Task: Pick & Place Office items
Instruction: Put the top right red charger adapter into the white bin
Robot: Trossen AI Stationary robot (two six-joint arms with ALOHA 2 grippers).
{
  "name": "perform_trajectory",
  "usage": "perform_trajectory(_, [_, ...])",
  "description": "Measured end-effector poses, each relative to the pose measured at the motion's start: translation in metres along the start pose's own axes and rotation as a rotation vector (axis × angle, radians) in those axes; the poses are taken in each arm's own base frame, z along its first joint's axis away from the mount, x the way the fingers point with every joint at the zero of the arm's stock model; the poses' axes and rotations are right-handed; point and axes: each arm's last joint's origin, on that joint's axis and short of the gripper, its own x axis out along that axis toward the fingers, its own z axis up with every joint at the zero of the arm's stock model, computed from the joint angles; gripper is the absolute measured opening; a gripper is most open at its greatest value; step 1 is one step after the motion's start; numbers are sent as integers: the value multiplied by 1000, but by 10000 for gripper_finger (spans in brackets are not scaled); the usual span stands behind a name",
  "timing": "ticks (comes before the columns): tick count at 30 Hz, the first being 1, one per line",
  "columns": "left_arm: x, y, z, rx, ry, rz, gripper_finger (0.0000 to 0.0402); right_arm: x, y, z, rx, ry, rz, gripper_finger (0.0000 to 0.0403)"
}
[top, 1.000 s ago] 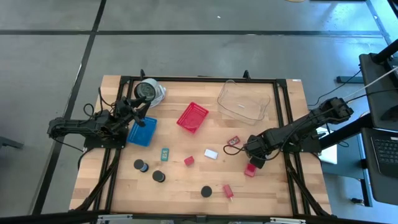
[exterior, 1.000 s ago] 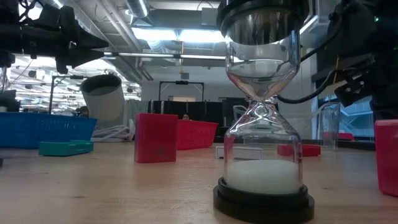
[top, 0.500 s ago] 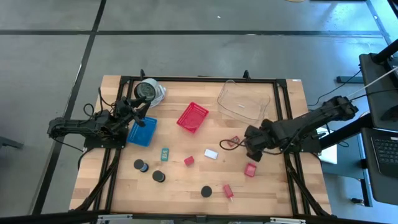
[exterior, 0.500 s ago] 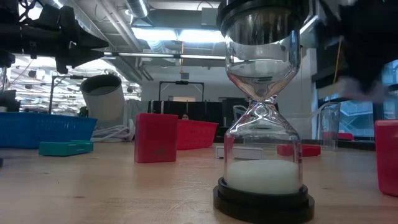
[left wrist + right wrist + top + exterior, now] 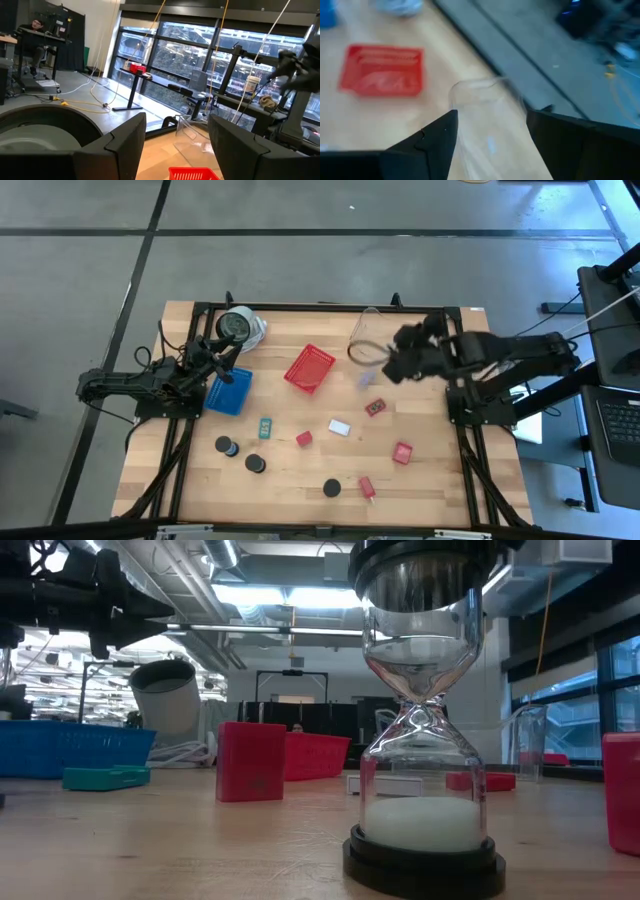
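Note:
The office items lie on the table's near half in the high view: a teal piece (image 5: 265, 426), a white rectangle (image 5: 339, 426), red blocks (image 5: 304, 438) (image 5: 402, 452) (image 5: 375, 408), and black discs (image 5: 225, 445) (image 5: 256, 463) (image 5: 332, 488). In the low view the nearest disc is an hourglass (image 5: 420, 740) standing on its black base. My right gripper (image 5: 390, 365) (image 5: 492, 114) is open above the clear bin (image 5: 392, 338). A small pale-blue blur (image 5: 365, 380) shows beside it; I cannot tell what it is. My left gripper (image 5: 228, 352) (image 5: 177, 119) waits open at the far left.
A red mesh basket (image 5: 309, 367) sits mid-table and a blue tray (image 5: 230, 391) lies by the left arm. A grey round lamp (image 5: 238, 327) stands at the far left corner. Black frame rails run along the table's edges. A person sits far off in the room (image 5: 32, 30).
My right gripper has risen from beside the red block near the right edge and swung toward the far edge, ending over the clear bin. The red block it hovered at stays on the table. A pale-blue blur has appeared next to the bin.

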Motion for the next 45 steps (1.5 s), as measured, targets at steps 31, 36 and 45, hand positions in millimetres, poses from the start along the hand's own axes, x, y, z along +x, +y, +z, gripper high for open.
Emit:
perform_trajectory(31, [-1, -6, -7, 51, 92, -224, 212, 40, 44, -79, 14, 467, 318, 257])
perform_trajectory(36, [-1, -5, -7, 60, 91, -223, 212, 30, 60, -97, 73, 631, 484, 293])
perform_trajectory(45, [-1, -5, -7, 38, 95, -221, 212, 20, 73, -121, 81, 724, 526, 341])
